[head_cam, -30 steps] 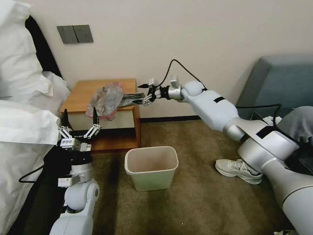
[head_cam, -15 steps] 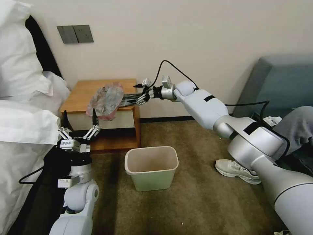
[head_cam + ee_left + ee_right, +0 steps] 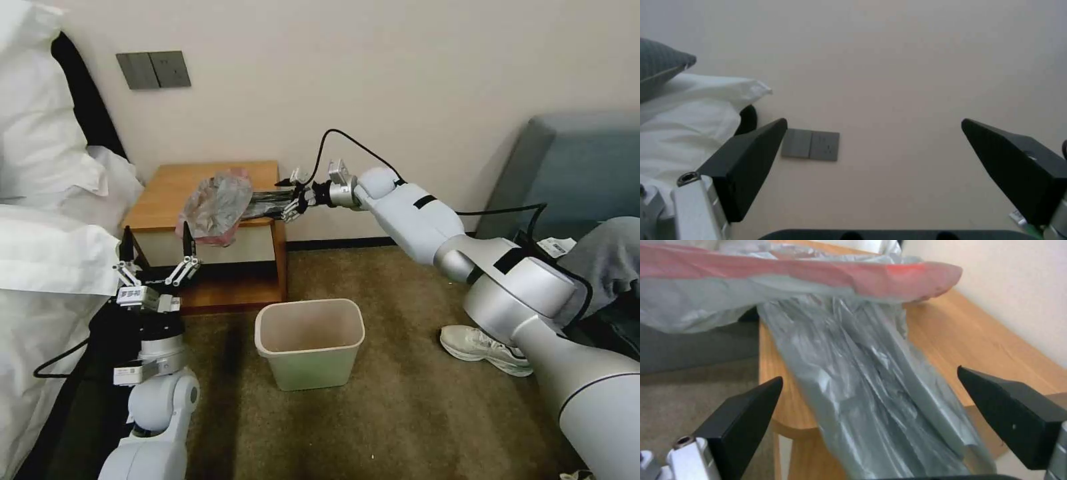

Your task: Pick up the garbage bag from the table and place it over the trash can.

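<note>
Fingers of my right gripper [image 3: 289, 198] are standing spread and unclenched on either side of the garbage bag [image 3: 220, 203], and they are gripping nothing yet. Over the last second my right arm has been sliding in along the wall toward the table [image 3: 167, 190], so the gripper that was just off the table's right edge is now reaching over that edge, with the bag's twisted grey tail lying between its two fingers [image 3: 742, 426]. From the wrist I am seeing that tail [image 3: 871, 396] running straight down the gap, off the wooden top and over the table's corner, while the pinkish-red mouth band is bunching farther in on the tabletop. The bag itself is not budging; it is lying crumpled across the front of the table. My left gripper [image 3: 155, 263] is waiting low in front of the table's shelf, fingers pointing up and parted, holding nothing (it has drifted a touch to my left, nothing more). The trash can [image 3: 310, 341] is standing empty on the carpet, well apart from the bag. I am judging that the approach is nearly finished and the pinch on the tail is what remains.
</note>
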Available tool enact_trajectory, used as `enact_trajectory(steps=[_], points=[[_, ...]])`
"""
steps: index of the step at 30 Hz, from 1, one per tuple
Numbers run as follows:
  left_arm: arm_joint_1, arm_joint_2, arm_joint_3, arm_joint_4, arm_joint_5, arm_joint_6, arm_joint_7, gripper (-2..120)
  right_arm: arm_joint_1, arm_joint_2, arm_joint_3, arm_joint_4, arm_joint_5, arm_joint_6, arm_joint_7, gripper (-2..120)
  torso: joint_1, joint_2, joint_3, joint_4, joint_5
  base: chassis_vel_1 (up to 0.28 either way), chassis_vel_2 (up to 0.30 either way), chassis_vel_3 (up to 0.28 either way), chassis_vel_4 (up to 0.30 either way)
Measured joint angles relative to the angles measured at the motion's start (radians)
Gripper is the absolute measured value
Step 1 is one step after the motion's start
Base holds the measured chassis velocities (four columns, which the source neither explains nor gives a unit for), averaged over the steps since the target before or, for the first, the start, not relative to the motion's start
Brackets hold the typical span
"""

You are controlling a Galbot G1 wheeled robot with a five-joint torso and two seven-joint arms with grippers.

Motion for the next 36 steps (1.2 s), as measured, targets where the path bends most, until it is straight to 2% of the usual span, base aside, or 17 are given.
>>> enact_trajectory(steps=[12, 16, 17, 19, 21, 23, 24, 26, 28, 30, 31, 34, 36], points=[[0.000, 0.000, -0.001, 0.010, 0.000, -0.008, -0.001, 98, 0.000, 0.010, -0.003, -0.022, -0.013, -0.002, 0.023, 100, 0.000, 0.000, 0.000, 0.0000, 0.0000, 0.000, 0.000, 0.000, 0.000], [-0.002, 0.000, -0.001, 0.014, 0.000, -0.011, -0.001, 98, 0.000, 0.010, -0.005, -0.025, -0.015, -0.002, 0.023, 84, 0.000, 0.000, 0.000, 0.0000, 0.0001, 0.000, 0.000, 0.000, 0.000], [-0.002, 0.000, -0.001, 0.014, 0.000, -0.011, -0.001, 98, 0.000, 0.010, -0.005, -0.025, -0.015, -0.002, 0.023, 84, 0.000, 0.000, 0.000, 0.0000, 0.0001, 0.000, 0.000, 0.000, 0.000], [-0.002, 0.000, -0.002, 0.015, 0.000, -0.012, -0.001, 97, 0.000, 0.010, -0.005, -0.026, -0.015, -0.003, 0.022, 72, 0.000, 0.000, 0.000, 0.0000, 0.0001, 0.000, 0.000, 0.000, 0.000], [-0.002, 0.000, -0.002, 0.016, 0.000, -0.013, -0.001, 97, 0.000, 0.010, -0.004, -0.026, -0.015, -0.003, 0.022, 70, 0.000, 0.000, 0.000, 0.0000, 0.0001, 0.000, 0.000, 0.000, 0.000], [-0.002, 0.000, -0.002, 0.018, 0.000, -0.014, -0.001, 97, 0.000, 0.009, -0.006, -0.025, -0.016, -0.003, 0.022, 57, 0.000, 0.000, 0.000, 0.0000, 0.0001, 0.000, 0.000, 0.000, 0.000], [-0.002, 0.000, -0.002, 0.018, 0.000, -0.014, -0.001, 97, 0.000, 0.009, -0.006, -0.025, -0.016, -0.003, 0.022, 57, 0.000, 0.000, 0.000, 0.0000, 0.0001, 0.000, 0.000, 0.000, 0.000], [-0.003, -0.001, -0.001, 0.021, 0.000, -0.016, -0.001, 97, 0.000, 0.006, -0.009, -0.021, -0.016, -0.003, 0.019, 45, 0.000, 0.000, 0.000, 0.0000, 0.0000, 0.000, 0.000, 0.000, 0.000], [-0.003, -0.001, -0.001, 0.023, 0.000, -0.017, -0.001, 97, 0.000, 0.005, -0.010, -0.020, -0.016, -0.003, 0.018, 42, 0.000, 0.000, 0.000, 0.0000, 0.0000, 0.000, 0.000, 0.000, 0.000], [-0.003, -0.002, -0.001, 0.024, 0.001, -0.018, -0.001, 97, 0.000, 0.004, -0.011, -0.018, -0.016, -0.003, 0.011, 30, 0.000, 0.000, 0.000, 0.0000, 0.0000, 0.000, 0.000, 0.000, 0.000], [-0.003, -0.002, -0.001, 0.024, 0.001, -0.018, -0.001, 97, 0.000, 0.004, -0.011, -0.018, -0.016, -0.003, 0.011, 30, 0.000, 0.000, 0.000, 0.0000, 0.0000, 0.000, 0.000, 0.000, 0.000], [-0.004, -0.003, -0.001, 0.028, 0.003, -0.018, -0.001, 97, 0.000, 0.000, -0.013, -0.010, -0.015, -0.003, 0.001, 16, 0.000, 0.000, 0.000, 0.0000, 0.0000, 0.000, 0.000, 0.000, 0.000], [-0.004, -0.004, -0.001, 0.028, 0.004, -0.018, -0.001, 96, 0.000, -0.001, -0.015, -0.008, -0.014, -0.003, -0.001, 13, 0.000, 0.000, 0.000, 0.0000, 0.0000, 0.000, 0.000, 0.000, 0.000]])
